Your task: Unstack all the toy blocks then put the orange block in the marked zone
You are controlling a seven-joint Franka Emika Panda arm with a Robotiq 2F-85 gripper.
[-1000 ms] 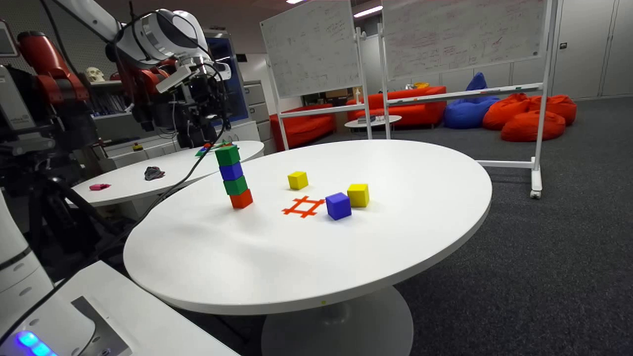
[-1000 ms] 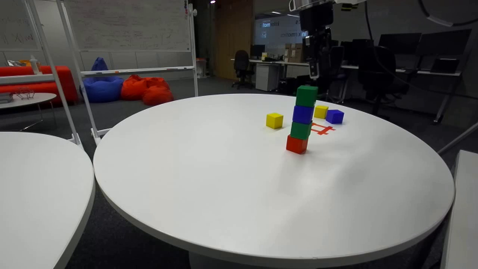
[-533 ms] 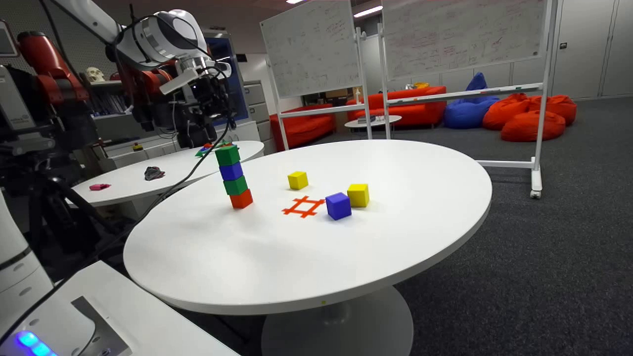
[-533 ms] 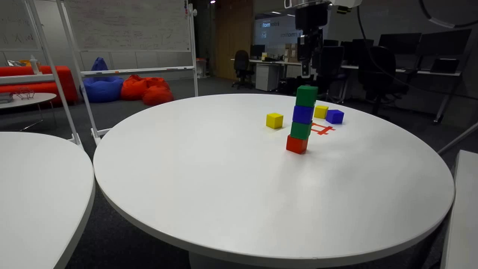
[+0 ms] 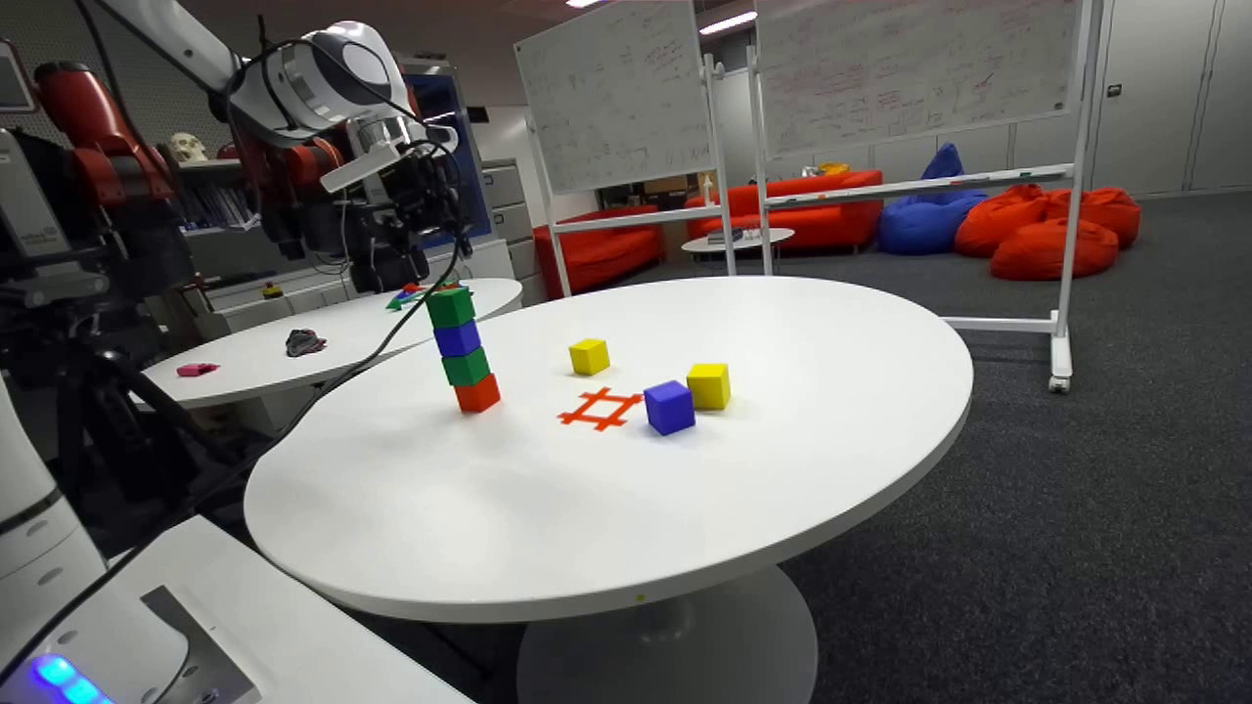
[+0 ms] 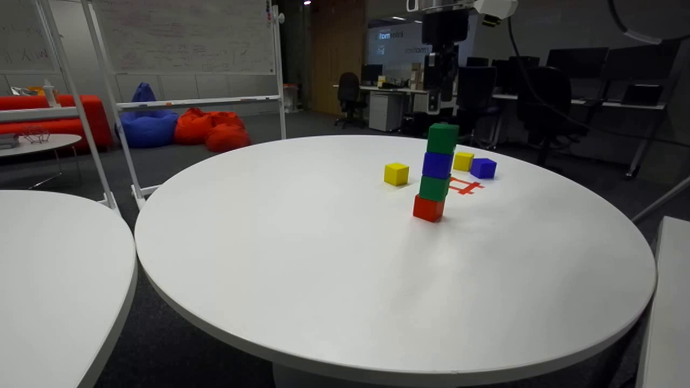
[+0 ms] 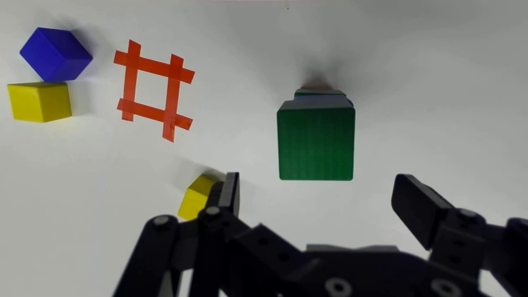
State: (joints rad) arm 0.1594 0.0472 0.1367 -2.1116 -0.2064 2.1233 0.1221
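Over the last second the gripper shifts sideways above the block tower, which stays put; its fingers stand wide apart, holding nothing. At the tower's foot sits the orange block, near but off the marked zone. Like the green block on top, it looks light, stiff and perhaps slippery: opposite side faces, pinched squarely, seem the best hold.

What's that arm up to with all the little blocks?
The robot arm is meant to unstack a tower of blocks, then put the orange block in the red square. Its gripper is open, raised higher than the tower and holding nothing. The tower stands four high: green, blue, green, and orange at the bottom. A loose blue block and two yellow blocks sit apart from it on the table.
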